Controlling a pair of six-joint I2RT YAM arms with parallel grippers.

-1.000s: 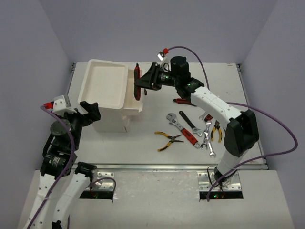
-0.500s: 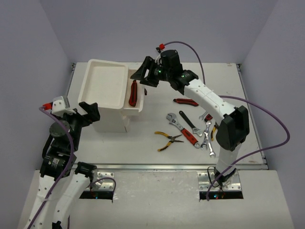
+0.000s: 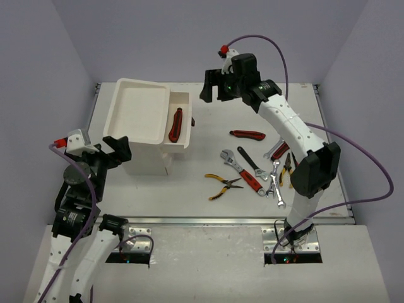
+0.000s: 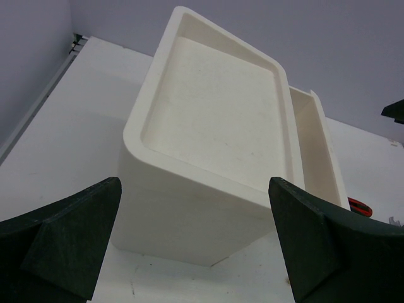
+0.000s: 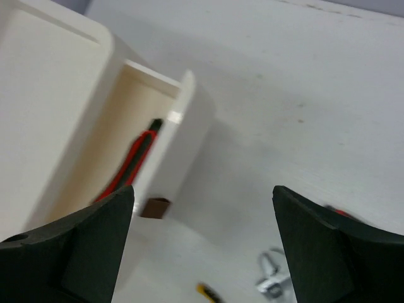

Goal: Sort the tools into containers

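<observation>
Inside the white box's [image 3: 140, 158] pulled-out drawer [image 3: 189, 120], a red-and-black cutter lies lengthwise along it, while the left gripper [image 3: 118, 146] and right gripper [image 3: 214, 88] show jaws apart, empty.

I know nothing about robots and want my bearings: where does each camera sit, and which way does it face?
Top external: above and behind, looking down on the table, white box and loose tools; left arm and right arm both show.
Left wrist: on the left arm, facing the box's tray top; its fingers at the bottom corners.
Right wrist: on the right arm, looking into the open drawer holding a red cutter; fingers likewise.
Shared: all see the box.
</observation>
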